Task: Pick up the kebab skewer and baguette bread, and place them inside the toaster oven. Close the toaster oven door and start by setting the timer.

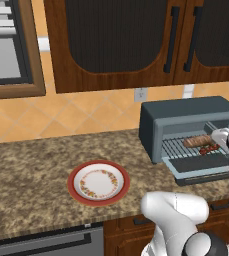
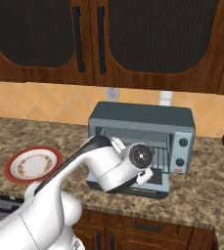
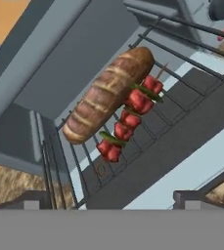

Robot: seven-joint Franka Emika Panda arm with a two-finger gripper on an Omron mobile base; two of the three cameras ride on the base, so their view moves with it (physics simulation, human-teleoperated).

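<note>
The toaster oven (image 1: 186, 117) stands on the counter with its door (image 1: 198, 163) dropped open. On its wire rack (image 3: 182, 63) the brown baguette bread (image 3: 108, 95) and the kebab skewer (image 3: 130, 119) with red chunks lie side by side, touching; both also show as the baguette bread (image 1: 198, 141) and the kebab skewer (image 1: 209, 149). My gripper (image 3: 111, 201) hovers just outside the oven mouth over the lowered door (image 3: 182, 146), open, with nothing between its fingertips (image 3: 33, 201). In the right base view my arm hides the inside of the toaster oven (image 2: 143, 119).
A red-rimmed plate (image 1: 98, 182) sits bare on the granite counter (image 1: 31, 175) left of the oven. Two dark knobs (image 2: 183, 142) are on the oven's right panel. Dark wood cabinets (image 1: 116, 40) hang overhead, and an outlet (image 1: 140, 94) is on the tiled wall.
</note>
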